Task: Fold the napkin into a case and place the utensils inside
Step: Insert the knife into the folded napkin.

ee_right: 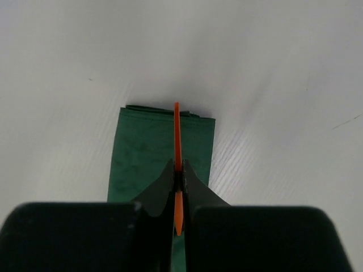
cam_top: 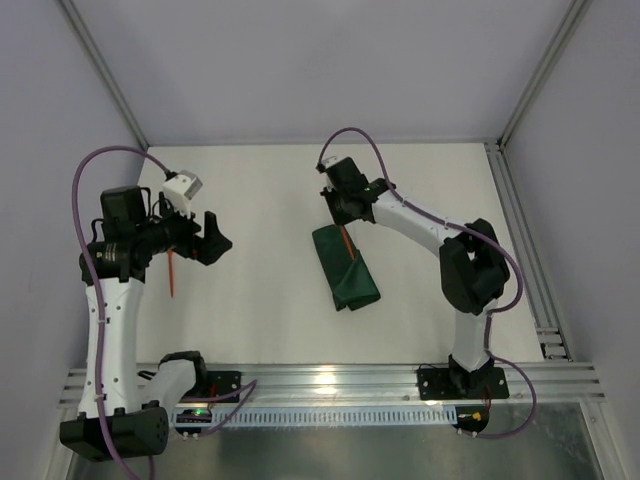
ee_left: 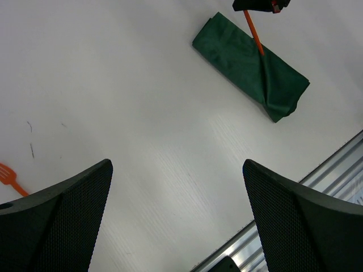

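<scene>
The napkin lies folded as a dark green case point(cam_top: 346, 270) with a diagonal flap, mid-table. My right gripper point(cam_top: 341, 208) hovers over its far end, shut on an orange utensil point(cam_top: 347, 243) that slants down to the flap; I cannot tell whether its tip is under the cloth. In the right wrist view the jaws point(ee_right: 178, 175) pinch the utensil point(ee_right: 176, 133) edge-on above the case point(ee_right: 142, 153). My left gripper point(cam_top: 213, 238) is open and empty, left of the case. A second orange utensil point(cam_top: 172, 272) lies on the table beneath the left arm; its head shows in the left wrist view point(ee_left: 8, 176).
The left wrist view shows the case point(ee_left: 249, 65), the held utensil point(ee_left: 254, 34) and my open gripper point(ee_left: 177, 218) above bare white table. An aluminium rail point(cam_top: 330, 380) runs along the near edge and another point(cam_top: 525, 250) along the right side. Walls enclose the back.
</scene>
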Tool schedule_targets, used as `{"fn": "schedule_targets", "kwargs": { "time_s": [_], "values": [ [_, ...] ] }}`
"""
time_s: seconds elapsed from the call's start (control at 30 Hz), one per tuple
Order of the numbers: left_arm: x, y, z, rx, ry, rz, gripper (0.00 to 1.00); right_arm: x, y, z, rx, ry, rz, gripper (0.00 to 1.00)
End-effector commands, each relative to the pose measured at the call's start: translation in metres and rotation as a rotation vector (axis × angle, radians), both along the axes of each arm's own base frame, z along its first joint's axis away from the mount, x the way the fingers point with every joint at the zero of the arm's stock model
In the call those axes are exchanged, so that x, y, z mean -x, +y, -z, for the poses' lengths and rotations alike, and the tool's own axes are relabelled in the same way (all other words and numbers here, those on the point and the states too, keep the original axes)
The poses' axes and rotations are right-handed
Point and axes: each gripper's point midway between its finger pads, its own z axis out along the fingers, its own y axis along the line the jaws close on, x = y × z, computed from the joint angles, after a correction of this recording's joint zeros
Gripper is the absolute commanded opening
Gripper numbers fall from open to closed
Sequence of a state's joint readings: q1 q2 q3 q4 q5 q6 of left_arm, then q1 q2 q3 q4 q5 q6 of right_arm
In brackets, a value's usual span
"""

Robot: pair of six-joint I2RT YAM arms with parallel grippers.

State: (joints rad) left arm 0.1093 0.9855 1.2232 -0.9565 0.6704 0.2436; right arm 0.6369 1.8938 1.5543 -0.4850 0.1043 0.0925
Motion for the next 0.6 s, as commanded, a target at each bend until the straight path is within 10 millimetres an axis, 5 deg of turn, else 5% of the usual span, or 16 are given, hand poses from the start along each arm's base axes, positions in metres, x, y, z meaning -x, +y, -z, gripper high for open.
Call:
{"fn": "schedule_targets", "kwargs": {
  "time_s": [0.0, 0.23, 0.57],
  "values": [
    [-0.003, 0.001, -0.005, -0.012, -0.040, -0.002, 0.98, -0.001, 0.001, -0.003, 0.029, 0.017, 0.010, 0.04],
    [0.000, 0.002, -0.002, -0.027, -0.040, 0.009, 0.98, -0.008, 0.007, 0.018, 0.039, 0.062, 0.024, 0.04],
    [-0.001, 0.001, 0.001, -0.028, -0.037, 0.017, 0.98, -0.019, 0.013, 0.015, 0.019, 0.038, 0.043, 0.04]
  ]
}}
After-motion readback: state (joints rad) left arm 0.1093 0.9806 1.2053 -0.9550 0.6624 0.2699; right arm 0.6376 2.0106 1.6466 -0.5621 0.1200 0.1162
